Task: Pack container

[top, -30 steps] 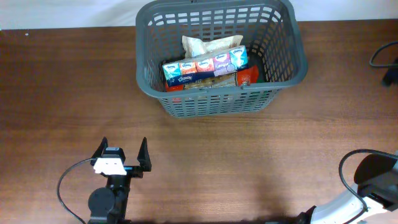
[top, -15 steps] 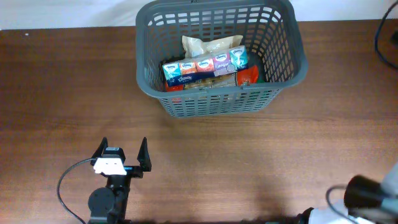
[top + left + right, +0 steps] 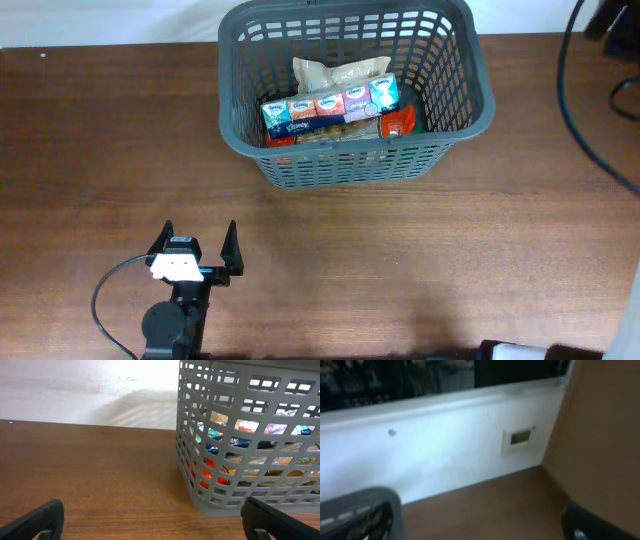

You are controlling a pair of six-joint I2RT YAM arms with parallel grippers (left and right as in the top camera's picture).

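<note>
The container [image 3: 455, 70], a large dark grey slotted basket, stands at the back middle of the table. It holds a row of tissue packs [image 3: 330, 105], a beige bag [image 3: 335, 72] and a red packet [image 3: 397, 122]. My left gripper [image 3: 200, 232] is open and empty, low over the table at the front left, well short of the basket. In the left wrist view the basket [image 3: 200, 435] fills the right side beyond the open jaws [image 3: 150, 522]. My right gripper [image 3: 470, 525] looks open and empty, held high beside the basket's rim [image 3: 365, 500]; the view is blurred.
A white wall [image 3: 75, 390] runs behind the table's far edge. A black cable [image 3: 590, 130] hangs across the far right of the table. A dark part of the right arm [image 3: 612, 18] shows at the top right corner. Bare brown tabletop [image 3: 400, 270] lies in front of the basket.
The right arm has risen higher on the right side, trailing its cable. The left arm and the basket have not moved.
</note>
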